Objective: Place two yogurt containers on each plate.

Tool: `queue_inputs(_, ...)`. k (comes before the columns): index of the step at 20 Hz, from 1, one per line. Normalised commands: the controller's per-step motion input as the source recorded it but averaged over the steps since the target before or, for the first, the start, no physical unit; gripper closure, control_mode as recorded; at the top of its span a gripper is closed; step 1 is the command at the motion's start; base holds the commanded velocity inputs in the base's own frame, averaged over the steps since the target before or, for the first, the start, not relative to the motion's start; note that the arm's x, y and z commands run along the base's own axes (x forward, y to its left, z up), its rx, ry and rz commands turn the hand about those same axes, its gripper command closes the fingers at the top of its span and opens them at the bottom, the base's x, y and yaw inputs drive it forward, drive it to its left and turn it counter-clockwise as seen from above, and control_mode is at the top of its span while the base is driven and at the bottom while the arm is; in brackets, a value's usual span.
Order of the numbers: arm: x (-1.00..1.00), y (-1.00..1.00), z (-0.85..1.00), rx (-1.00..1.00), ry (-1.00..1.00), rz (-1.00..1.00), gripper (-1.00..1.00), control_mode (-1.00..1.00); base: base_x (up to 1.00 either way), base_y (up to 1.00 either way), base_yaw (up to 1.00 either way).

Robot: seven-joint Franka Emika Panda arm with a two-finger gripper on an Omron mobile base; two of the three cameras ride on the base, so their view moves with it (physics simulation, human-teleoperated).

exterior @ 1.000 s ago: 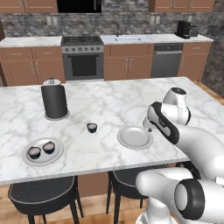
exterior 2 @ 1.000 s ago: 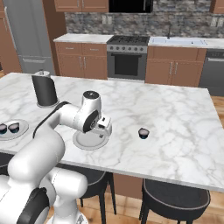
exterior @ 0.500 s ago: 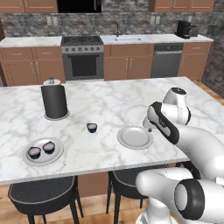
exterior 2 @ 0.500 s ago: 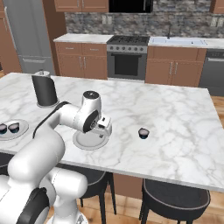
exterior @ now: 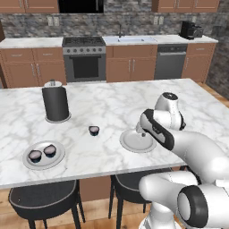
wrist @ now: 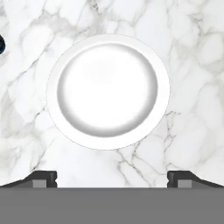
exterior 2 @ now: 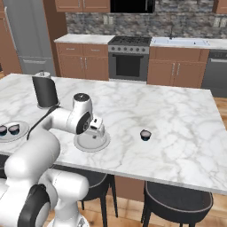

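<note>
The arm has moved since the earlier pictures; the cups sit in the same spots. The gripper [wrist: 112,177] hangs over the near plate [wrist: 108,92], and its two dark finger tips [wrist: 41,178] are spread far apart with nothing between them. That plate has nothing on it. It lies on the white marble counter [exterior: 112,107], close to the front edge, right by the robot's hand [exterior 2: 96,128].

The other plate [exterior: 43,155] sits well apart, at the far left of the counter. Two yogurt cups lie on it, touching or almost touching: one yogurt cup [exterior: 35,156] to the left and one yogurt cup [exterior: 49,150] to the right. A third yogurt cup [exterior: 94,130] stands alone on the marble, between the two plates and nearer to the bare one. In the hand view a dark bit at the left edge may be this cup, but it is too small to tell.

A tall black cylinder [exterior: 55,103] with a white knob stands behind the far plate.
</note>
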Motion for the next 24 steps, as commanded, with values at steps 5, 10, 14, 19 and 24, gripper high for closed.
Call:
queue_inputs(5, 0.49, 0.99, 0.13, 0.00, -0.22, 0.00, -1.00, -1.00, 0.00, 0.00, 0.00)
queue_inputs(10, 0.59, 0.87, 0.11, 0.00, -0.12, 0.09, -1.00, -1.00, 0.00, 0.00, 0.00)
queue_inputs(14, 0.54, 0.68, 0.05, 0.00, -0.01, 0.24, -1.00, -1.00, 0.00, 0.00, 0.00)
queue_inputs(19, 0.27, 0.33, 0.33, 0.00, 0.01, 0.30, -1.00, -1.00, 0.00, 0.00, 0.00)
queue_inputs(24, 0.01, 0.27, 0.53, -0.04, 0.02, 0.24, -1.00, -1.00, 0.00, 0.00, 0.00)
